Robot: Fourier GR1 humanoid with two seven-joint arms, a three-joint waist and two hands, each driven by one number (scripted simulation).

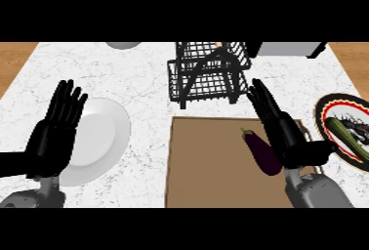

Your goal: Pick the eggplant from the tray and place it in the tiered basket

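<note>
A dark purple eggplant (262, 153) lies on the right part of the brown tray (209, 166), its stem pointing up-left. Just to its right my right hand (282, 128) is open, fingers straight and pointing up-left, its edge close beside the eggplant; I cannot tell whether they touch. The black wire tiered basket (209, 73) stands behind the tray at the counter's back. At the view's left my left hand (57, 132) rests open, fingers up, over the edge of a white plate.
A white plate (104, 141) lies left of the tray. A patterned plate (344, 128) with a green vegetable (344, 134) sits at the right edge. A grey box (288, 49) and a white bowl (124, 45) stand at the back.
</note>
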